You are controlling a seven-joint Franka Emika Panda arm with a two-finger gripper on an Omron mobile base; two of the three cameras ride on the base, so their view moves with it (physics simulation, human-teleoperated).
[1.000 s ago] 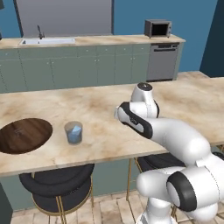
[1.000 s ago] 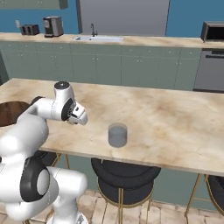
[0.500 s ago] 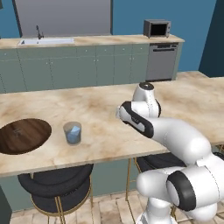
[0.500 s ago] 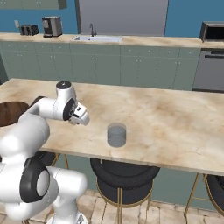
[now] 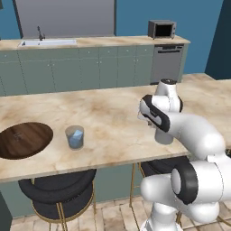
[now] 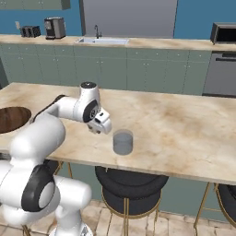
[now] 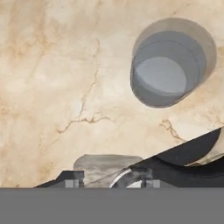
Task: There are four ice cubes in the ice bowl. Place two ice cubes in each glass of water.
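The arm has swung a little further to its right over the last second, carrying the claw [image 6: 102, 125] closer to the empty glass [image 6: 123, 141]; nothing on the tabletop [image 6: 184, 129] has shifted. The claw hangs just above the marble, beside that glass and apart from it. In the hand view the glass [image 7: 170, 65] sits up and to the right, with plain water and no cube in it. How far the jaws are parted cannot be told from these pictures, nor whether a cube sits between them: the fingertips are barely visible.

The other glass [image 5: 75, 136] stands near the ice bowl [image 5: 25, 139] and already holds one pale blue ice cube [image 5: 76, 135]. The bowl looks bare inside from here, though cubes could be too small to make out.

The cubes are probably light, hard and slick, likely to squirt out of a pinch. Best taken across two flat opposite faces, squarely, with modest force. The glasses are rigid but would tip if nudged at the rim, so any release should come from directly above the opening.
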